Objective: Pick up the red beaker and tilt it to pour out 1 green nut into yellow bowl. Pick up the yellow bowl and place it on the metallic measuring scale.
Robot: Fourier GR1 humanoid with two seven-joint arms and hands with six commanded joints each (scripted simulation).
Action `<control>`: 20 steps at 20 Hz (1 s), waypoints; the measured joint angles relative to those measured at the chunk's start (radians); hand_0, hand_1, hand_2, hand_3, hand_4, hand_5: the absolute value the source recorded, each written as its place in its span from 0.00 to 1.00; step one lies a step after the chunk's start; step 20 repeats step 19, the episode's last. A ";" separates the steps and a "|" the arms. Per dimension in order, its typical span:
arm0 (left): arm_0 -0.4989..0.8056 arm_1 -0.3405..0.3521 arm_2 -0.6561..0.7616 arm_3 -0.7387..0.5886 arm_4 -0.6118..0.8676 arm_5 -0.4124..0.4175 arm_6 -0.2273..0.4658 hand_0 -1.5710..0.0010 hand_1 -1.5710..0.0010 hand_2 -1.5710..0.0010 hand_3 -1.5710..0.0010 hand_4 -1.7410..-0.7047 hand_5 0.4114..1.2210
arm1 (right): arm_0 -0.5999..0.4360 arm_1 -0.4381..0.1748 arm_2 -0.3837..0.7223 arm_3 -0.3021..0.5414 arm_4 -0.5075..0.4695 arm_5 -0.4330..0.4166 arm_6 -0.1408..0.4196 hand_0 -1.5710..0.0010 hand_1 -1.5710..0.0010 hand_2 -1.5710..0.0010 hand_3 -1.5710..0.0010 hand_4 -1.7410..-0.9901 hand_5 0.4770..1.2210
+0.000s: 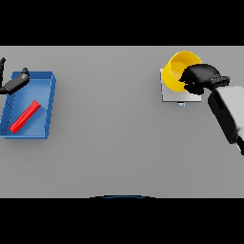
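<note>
The right hand [201,78] sits at the far right of the desk [109,143], its dark fingers curled round the right side of the yellow bowl [178,69], gripping its rim and wall. The white and grey forearm runs from the hand toward the near right and leaves the view at the right edge. The bowl is tilted, its mouth turned toward the right and the far side, so the inside wall shows as a bright yellow hollow; what lies inside it cannot be made out. Under and just near of the bowl lies the metallic measuring scale [172,95], a pale square plate with a small bluish tab at the middle of its near edge. The bowl overlaps the far part of the plate; whether it rests on it or is held just above it cannot be told.

Well apart, at the far left of the desk, stands a blue tray [51,102] with raised walls. In it lies a red beaker [25,116] on its side, long and thin, running slantwise from the near left to the far right. The left hand [15,82] shows at the left edge over the tray's far left corner, its dark fingers straight and holding nothing.
</note>
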 measured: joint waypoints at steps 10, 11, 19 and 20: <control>-0.017 -0.017 -0.009 0.046 -0.015 -0.011 -0.007 1.00 1.00 1.00 1.00 0.90 0.40 | -0.043 0.022 -0.016 0.091 -0.028 0.050 -0.006 0.75 0.77 0.67 0.62 0.44 0.46; -0.026 -0.026 -0.011 0.054 -0.017 -0.012 -0.013 1.00 1.00 1.00 1.00 0.90 0.40 | -0.055 0.031 -0.015 0.110 -0.024 0.044 -0.014 0.80 0.82 0.71 0.64 0.46 0.43; -0.026 -0.028 0.001 0.057 -0.005 -0.007 -0.013 1.00 1.00 1.00 1.00 0.89 0.40 | -0.073 0.023 0.012 0.146 0.000 0.072 -0.067 0.97 0.97 0.93 0.78 0.58 0.34; -0.026 -0.028 0.001 0.057 -0.005 -0.007 -0.013 1.00 1.00 1.00 1.00 0.89 0.40 | -0.073 0.023 0.012 0.146 0.000 0.072 -0.067 0.97 0.97 0.93 0.78 0.58 0.34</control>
